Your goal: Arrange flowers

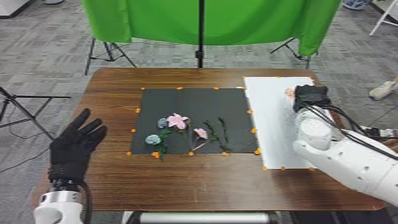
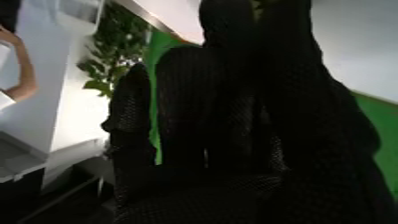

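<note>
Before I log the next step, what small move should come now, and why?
Probably settle the pink bloom on the white sheet with the right hand, since both meet at the sheet's far end, while other flowers lie on the black mat.

Left robot hand (image 1: 71,154) with fingers spread, right robot hand (image 1: 311,95) farther forward

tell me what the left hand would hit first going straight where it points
From the left hand, the way looks free over the table; past its far edge, the green cloth probably comes first, though height and depth are unclear.
</note>
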Motion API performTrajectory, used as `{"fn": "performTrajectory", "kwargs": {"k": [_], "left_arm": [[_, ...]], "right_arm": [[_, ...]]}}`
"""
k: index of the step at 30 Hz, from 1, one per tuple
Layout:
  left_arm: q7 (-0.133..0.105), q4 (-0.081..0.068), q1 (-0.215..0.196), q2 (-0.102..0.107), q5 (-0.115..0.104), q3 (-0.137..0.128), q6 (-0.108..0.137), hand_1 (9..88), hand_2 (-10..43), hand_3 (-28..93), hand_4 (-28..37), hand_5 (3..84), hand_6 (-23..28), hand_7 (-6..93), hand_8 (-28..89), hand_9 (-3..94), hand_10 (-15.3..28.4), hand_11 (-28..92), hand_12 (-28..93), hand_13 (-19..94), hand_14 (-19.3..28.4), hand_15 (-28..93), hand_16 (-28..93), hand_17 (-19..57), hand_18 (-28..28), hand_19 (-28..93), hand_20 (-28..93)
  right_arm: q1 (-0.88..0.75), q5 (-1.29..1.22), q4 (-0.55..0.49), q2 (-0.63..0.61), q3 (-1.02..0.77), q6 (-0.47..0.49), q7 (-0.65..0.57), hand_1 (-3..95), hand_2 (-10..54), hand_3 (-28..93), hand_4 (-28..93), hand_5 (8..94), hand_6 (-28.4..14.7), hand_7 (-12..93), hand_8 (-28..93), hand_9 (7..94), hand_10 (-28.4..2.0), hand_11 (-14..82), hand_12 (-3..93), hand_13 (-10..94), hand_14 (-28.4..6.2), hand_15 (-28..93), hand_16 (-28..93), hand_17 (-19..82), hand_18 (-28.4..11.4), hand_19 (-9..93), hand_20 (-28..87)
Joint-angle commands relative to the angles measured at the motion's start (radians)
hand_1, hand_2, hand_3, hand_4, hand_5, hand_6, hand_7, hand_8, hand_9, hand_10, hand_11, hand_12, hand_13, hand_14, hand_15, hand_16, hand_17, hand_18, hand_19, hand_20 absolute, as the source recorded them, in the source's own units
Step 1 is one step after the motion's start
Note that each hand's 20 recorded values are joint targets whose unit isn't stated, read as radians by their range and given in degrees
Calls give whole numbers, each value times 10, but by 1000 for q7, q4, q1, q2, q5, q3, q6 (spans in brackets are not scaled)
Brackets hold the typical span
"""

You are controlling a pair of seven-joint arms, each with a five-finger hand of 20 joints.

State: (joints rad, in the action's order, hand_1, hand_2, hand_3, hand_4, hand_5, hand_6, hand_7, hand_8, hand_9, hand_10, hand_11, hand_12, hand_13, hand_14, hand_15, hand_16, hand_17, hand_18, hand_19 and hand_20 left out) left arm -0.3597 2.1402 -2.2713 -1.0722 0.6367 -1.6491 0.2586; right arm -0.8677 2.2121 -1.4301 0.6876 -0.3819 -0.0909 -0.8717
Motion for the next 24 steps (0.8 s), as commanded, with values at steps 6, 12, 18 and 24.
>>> {"fn": "performTrajectory", "kwargs": {"k": [6, 12, 18, 24], "left_arm": [[34, 4, -10, -16, 18, -11, -11, 211, 69, 814, -283, 365, 88, 77, -77, 336, 203, 250, 107, 213, 277, 587, -113, -81, 284, 581, 8], [21, 3, -10, -11, 13, -8, -11, 211, 69, 813, -283, 365, 87, 78, -76, 336, 203, 250, 107, 213, 277, 587, -113, -81, 284, 581, 9], [15, -2, 4, -6, 10, -1, -9, 211, 69, 813, -283, 365, 87, 77, -76, 336, 203, 250, 107, 213, 276, 587, -113, -81, 284, 581, 9], [19, 0, 5, -2, 5, -9, -3, 211, 70, 812, -283, 365, 88, 78, -75, 336, 203, 250, 107, 214, 277, 587, -113, -81, 284, 581, 9]], "right_arm": [[-3, 70, -196, 15, -20, -177, 129, 645, -95, 522, -283, 908, 40, 165, 30, 937, -34, 179, 353, 741, -28, 696, 235, 266, -182, 824, 423], [59, 51, -234, 136, 77, -180, 218, 631, -95, 551, -283, 909, 36, 164, 36, 937, -37, 180, 358, 739, -29, 696, 247, 264, -182, 826, 423], [99, 91, -174, 248, 153, -103, 254, 586, -95, 617, -283, 899, 34, 169, 41, 937, -36, 163, 380, 723, -30, 701, 264, 251, -183, 822, 425], [78, 88, -172, 259, 141, -37, 272, 557, -95, 646, -283, 884, 38, 183, 36, 920, -42, 185, 391, 697, -38, 721, 261, 231, -182, 816, 430]]}}
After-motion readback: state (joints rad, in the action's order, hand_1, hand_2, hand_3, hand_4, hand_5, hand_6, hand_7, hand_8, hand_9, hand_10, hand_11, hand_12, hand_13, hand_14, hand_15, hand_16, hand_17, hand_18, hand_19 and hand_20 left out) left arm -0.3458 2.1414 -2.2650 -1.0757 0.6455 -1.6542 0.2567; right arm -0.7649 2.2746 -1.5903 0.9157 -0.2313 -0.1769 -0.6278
